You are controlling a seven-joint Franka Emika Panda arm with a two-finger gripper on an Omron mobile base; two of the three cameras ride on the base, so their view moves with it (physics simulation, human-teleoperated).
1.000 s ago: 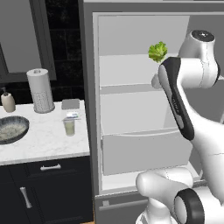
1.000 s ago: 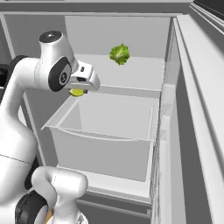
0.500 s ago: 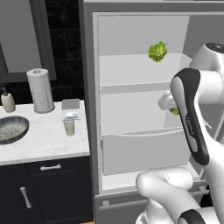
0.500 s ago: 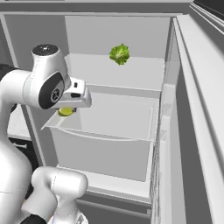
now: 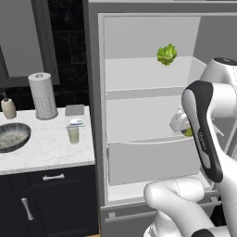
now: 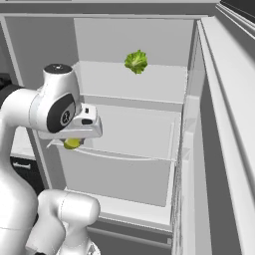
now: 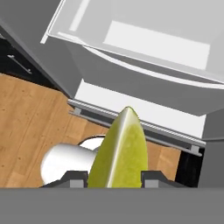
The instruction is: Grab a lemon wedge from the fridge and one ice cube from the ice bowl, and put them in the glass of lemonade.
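My gripper [image 7: 114, 179] is shut on the lemon wedge [image 7: 119, 151], a small yellow-green wedge standing up between the two dark fingertips. From the right base view the lemon wedge [image 6: 72, 143] hangs under the hand [image 6: 74, 132], just in front of the open fridge [image 6: 124, 45] at the height of the drawer's rim. In the left base view the wedge [image 5: 187, 132] peeks out beside the forearm. The glass of lemonade [image 5: 73, 134] stands on the white counter left of the fridge [image 5: 148, 74]. Further left on the counter sits the ice bowl [image 5: 13, 136].
A frilly green leafy vegetable [image 5: 166, 54] lies on the fridge's upper shelf. A white drawer [image 6: 114, 172] juts out below. A paper towel roll [image 5: 42, 96] and a soap dispenser [image 5: 8, 107] stand at the counter's back. The fridge door [image 6: 224, 149] is open at right.
The hand has come down and back out of the fridge, from shelf height to the drawer's front edge, carrying the lemon wedge with it.
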